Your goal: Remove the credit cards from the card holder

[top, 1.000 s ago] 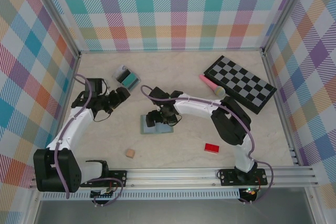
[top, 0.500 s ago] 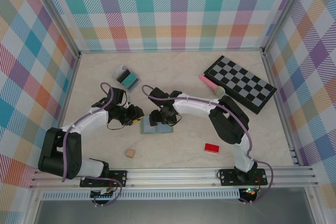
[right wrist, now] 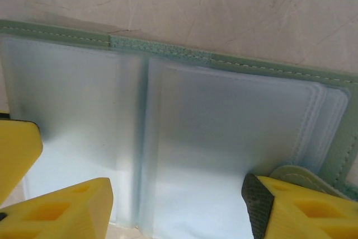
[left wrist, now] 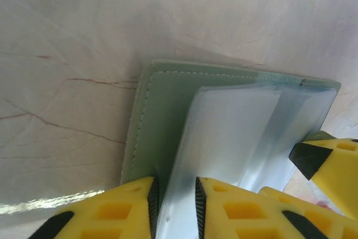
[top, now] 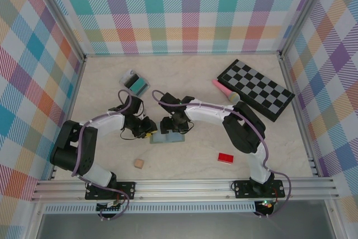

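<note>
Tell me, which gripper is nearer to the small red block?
Right. The right gripper is over the card holder, left of the red block; the left gripper sits farther left, at the holder's left edge.

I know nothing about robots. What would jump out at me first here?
Two yellow-fingered grippers meet over a green wallet at the middle of the table: the left gripper is closing at the left edge of its clear sleeves, the right gripper spread wide above. A checkered board sits far right, a red block nearer.
</note>
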Controlling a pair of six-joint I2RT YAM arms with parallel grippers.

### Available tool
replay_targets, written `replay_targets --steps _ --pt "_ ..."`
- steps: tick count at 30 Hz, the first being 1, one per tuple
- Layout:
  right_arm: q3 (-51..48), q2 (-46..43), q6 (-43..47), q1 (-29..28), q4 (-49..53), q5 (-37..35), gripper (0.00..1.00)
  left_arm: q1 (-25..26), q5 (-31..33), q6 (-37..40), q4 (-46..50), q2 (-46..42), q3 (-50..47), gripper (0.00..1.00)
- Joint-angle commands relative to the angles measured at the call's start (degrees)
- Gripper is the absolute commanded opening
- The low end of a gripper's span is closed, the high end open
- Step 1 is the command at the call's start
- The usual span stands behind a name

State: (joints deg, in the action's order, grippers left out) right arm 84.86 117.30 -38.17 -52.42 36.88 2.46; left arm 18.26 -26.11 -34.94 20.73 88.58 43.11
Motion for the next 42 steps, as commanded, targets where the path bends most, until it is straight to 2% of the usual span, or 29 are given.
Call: replay_targets --steps 1,7,16,22,27,30,32,36,42 --pt "-1.28 2.14 0.29 0.48 0.14 1.65 0.62 0.98 -0.7 0.56 -0.11 1.14 2.07 0.17" --pt "-1.63 2.81 0.23 0.61 -0.05 2.44 0.54 1.51 -2.8 0.39 -1.44 1.78 2.37 0.0" --pt "-1.63 4.4 0.21 1.09 -0.42 4.46 0.44 3.31 -5.79 -0.05 -3.83 2.51 2.63 0.0" --pt "-1.63 4.52 0.47 1.18 -0.8 5.61 0.42 4.5 -6.93 0.14 -4.3 4.41 3.38 0.0" --pt "-2.4 2.2 0.07 1.49 -1.63 6.15 0.42 4.45 -3.22 1.97 0.53 2.42 5.43 0.0" --pt "-3.66 -2.05 -0.06 2.08 -2.67 5.84 0.46 4.2 0.75 3.43 5.7 0.05 8.17 0.09" --pt "-4.08 -5.43 -0.09 2.37 -2.85 5.08 0.49 4.08 3.41 4.29 9.23 -1.1 10.31 0.23" --pt "-4.34 -13.14 0.6 3.01 -2.32 3.67 0.6 3.56 11.09 4.47 17.24 -4.14 14.96 0.44" --pt "-4.07 -24.04 2.12 4.18 1.13 -6.25 0.82 1.34 21.25 5.55 25.25 -11.6 22.08 0.64"
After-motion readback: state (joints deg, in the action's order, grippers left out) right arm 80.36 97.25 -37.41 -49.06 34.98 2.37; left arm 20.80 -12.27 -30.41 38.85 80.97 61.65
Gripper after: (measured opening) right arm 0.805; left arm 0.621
